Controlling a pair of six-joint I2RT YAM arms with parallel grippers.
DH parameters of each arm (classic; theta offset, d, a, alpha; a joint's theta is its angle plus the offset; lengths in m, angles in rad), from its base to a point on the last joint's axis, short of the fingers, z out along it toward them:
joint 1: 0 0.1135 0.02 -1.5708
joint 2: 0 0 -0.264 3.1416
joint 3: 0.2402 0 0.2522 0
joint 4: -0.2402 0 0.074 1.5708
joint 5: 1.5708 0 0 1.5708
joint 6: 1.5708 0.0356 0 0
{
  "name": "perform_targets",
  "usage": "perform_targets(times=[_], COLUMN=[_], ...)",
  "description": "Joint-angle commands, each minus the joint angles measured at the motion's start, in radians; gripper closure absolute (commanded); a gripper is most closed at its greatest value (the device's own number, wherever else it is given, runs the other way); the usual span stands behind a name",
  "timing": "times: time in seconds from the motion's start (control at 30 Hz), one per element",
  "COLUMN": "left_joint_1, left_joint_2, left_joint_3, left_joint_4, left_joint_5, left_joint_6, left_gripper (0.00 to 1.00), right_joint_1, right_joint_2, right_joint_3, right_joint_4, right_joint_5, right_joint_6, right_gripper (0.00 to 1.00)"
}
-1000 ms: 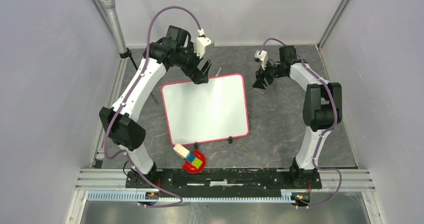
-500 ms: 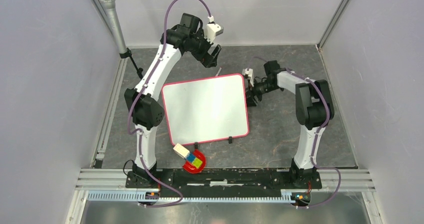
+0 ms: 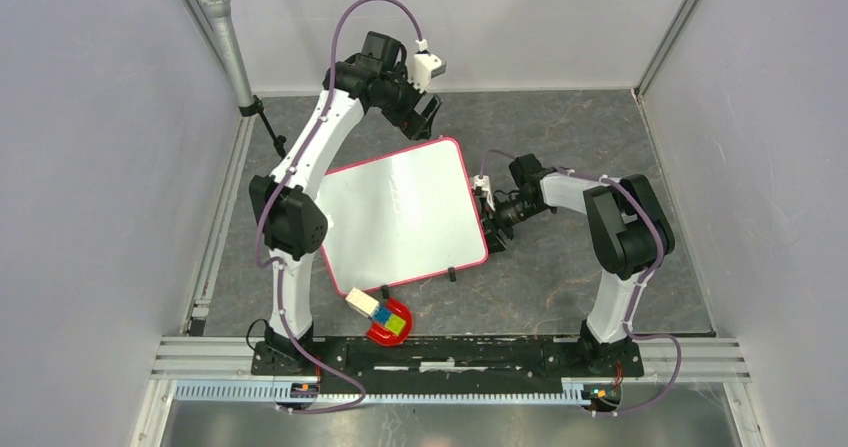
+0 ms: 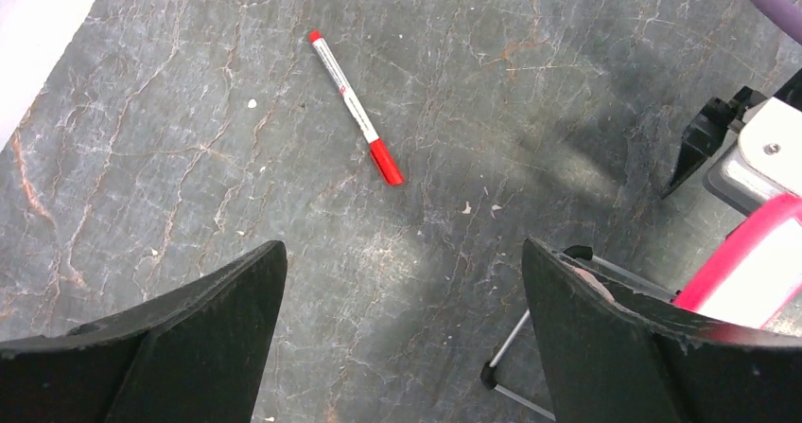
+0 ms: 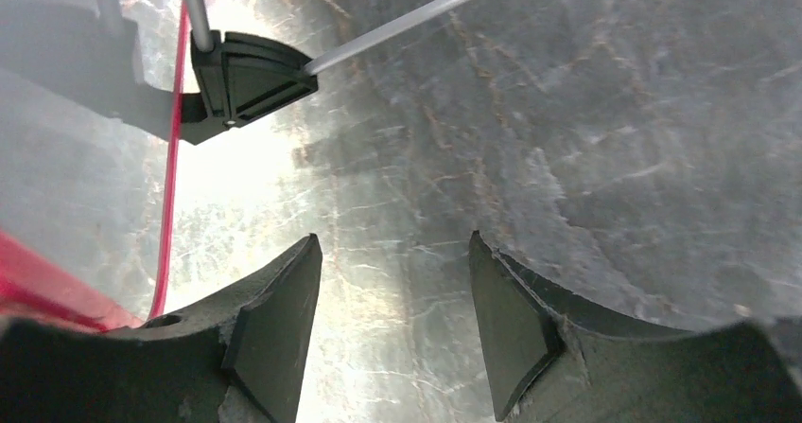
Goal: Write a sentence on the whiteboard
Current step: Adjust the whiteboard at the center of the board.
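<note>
The whiteboard (image 3: 400, 212), white with a red-pink border, lies tilted in the middle of the table, two black clips (image 3: 452, 274) on its near edge. My left gripper (image 3: 425, 119) hovers behind its far corner, open and empty (image 4: 405, 253). In the left wrist view a red marker (image 4: 355, 111) lies on the table ahead, and the board's pink corner (image 4: 747, 253) shows at right. My right gripper (image 3: 492, 222) is low at the board's right edge, open (image 5: 392, 243), with the red edge (image 5: 175, 111) and a black stand bracket (image 5: 246, 82) just ahead.
A red dish with coloured blocks (image 3: 388, 322) and a beige block (image 3: 360, 302) sit near the front edge, just below the board. A microphone (image 3: 225, 37) stands at the back left. Grey walls enclose the table on three sides.
The whiteboard has slid left and turned. My right gripper came down and in against its right edge. My left arm came down slightly and moved back off the board's far edge.
</note>
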Motion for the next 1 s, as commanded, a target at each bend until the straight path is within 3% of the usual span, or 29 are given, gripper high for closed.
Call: perform_targets(times=[0.0,0.27,0.43,0.63,0.73,0.87,0.97], left_joint_1=[0.002,0.002,-0.006,-0.007,-0.008,-0.007,-0.009], left_joint_2=[-0.045,0.038,0.030,0.036,0.093,0.248,0.292], left_joint_3=[0.013,0.095,0.048,0.048,0.114,0.311,0.329], left_joint_4=[0.007,-0.013,-0.039,-0.032,0.004,-0.045,-0.057], left_joint_5=[0.023,0.039,0.059,0.071,-0.030,-0.174,-0.158], left_joint_6=[0.031,0.116,0.173,0.186,0.115,0.009,-0.073], left_gripper=[0.01,0.05,0.06,0.06,0.06,0.04,0.02], right_joint_1=[0.020,-0.032,-0.146,-0.198,-0.223,-0.242,-0.265], right_joint_2=[-0.035,-0.035,-0.014,-0.022,0.005,0.044,0.038], right_joint_3=[-0.045,-0.087,0.001,0.060,0.127,0.193,0.199], right_joint_4=[0.025,0.012,-0.059,0.003,0.007,-0.062,-0.097], right_joint_5=[-0.015,0.005,0.022,0.075,0.058,0.025,0.014], right_joint_6=[-0.036,-0.061,-0.110,-0.084,-0.051,-0.050,-0.054], right_gripper=[0.35,0.35,0.35,0.36,0.36,0.36,0.36])
